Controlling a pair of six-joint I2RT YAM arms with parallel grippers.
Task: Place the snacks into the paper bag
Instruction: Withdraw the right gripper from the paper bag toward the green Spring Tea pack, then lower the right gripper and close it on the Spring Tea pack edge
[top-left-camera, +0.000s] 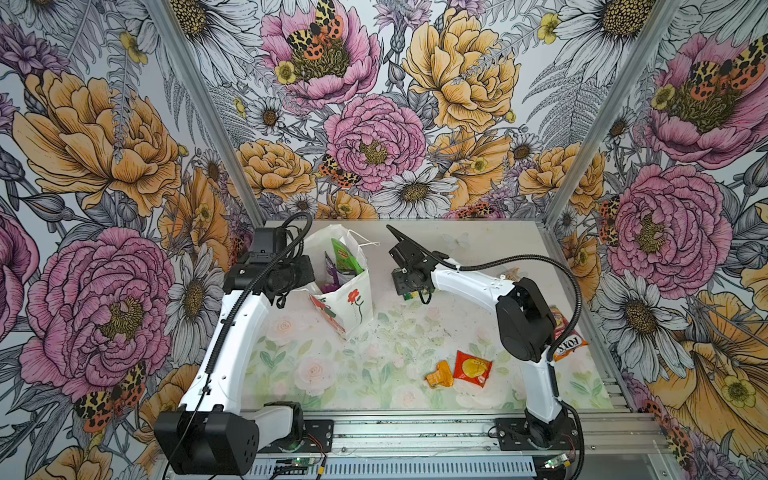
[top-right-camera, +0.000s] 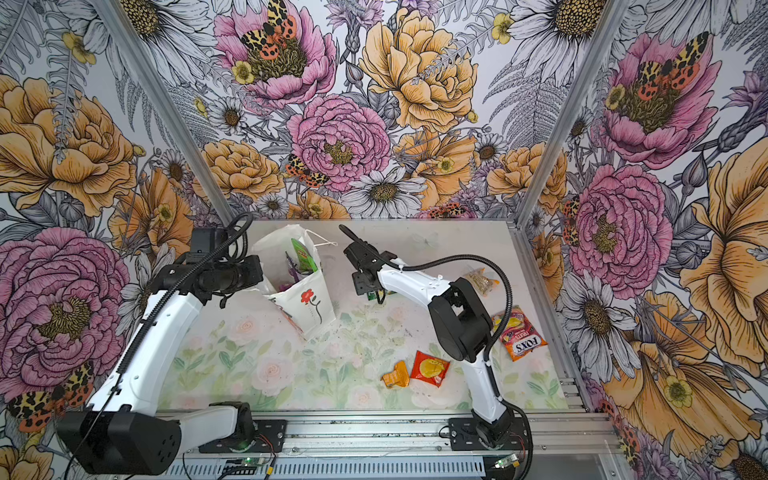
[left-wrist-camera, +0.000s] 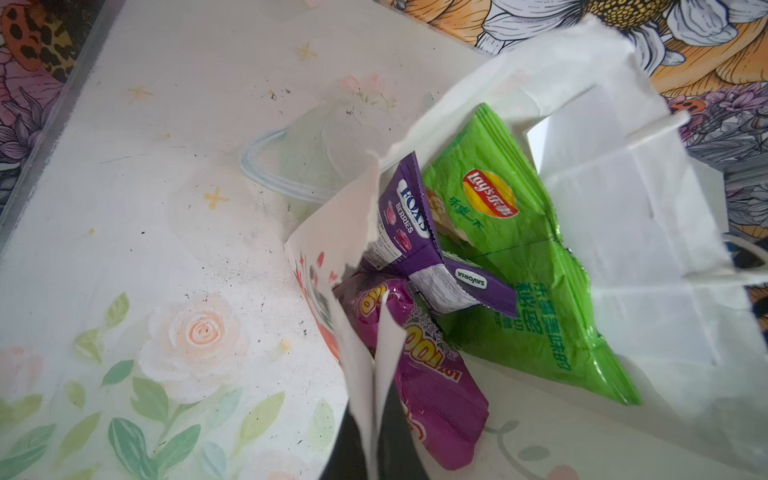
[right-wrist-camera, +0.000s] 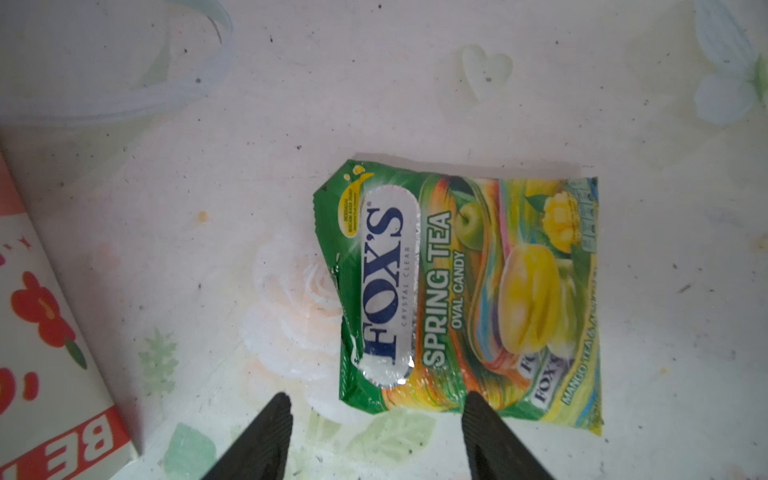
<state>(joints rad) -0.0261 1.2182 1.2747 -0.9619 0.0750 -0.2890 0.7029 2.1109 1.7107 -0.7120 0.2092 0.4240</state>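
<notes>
Closest to us is the left arm's black elbow (top-left-camera: 208, 440). At its far end the left gripper (left-wrist-camera: 378, 449) is pinched tight on the left rim of the paper bag (top-left-camera: 362, 286), propping the mouth open. We see the light-green packet (left-wrist-camera: 498, 232), the purple packet (left-wrist-camera: 405, 216) and the magenta packet (left-wrist-camera: 432, 399) already inside.

Just right of the bag, the right gripper (right-wrist-camera: 378, 397) hovers with jaws spread wide and nothing in them, over the green-yellow FOX'S packet (right-wrist-camera: 465, 291) lying flat on the table (right-wrist-camera: 166, 208). The packet sits ahead of the claw: one finger is over its near edge, its mate over bare table. The lettering runs straight away from the claw.

We reckon the right arm takes this one after a small sideways shift. Further right wait the orange packet (top-left-camera: 439, 374) and the red-yellow packet (top-left-camera: 472, 368).
</notes>
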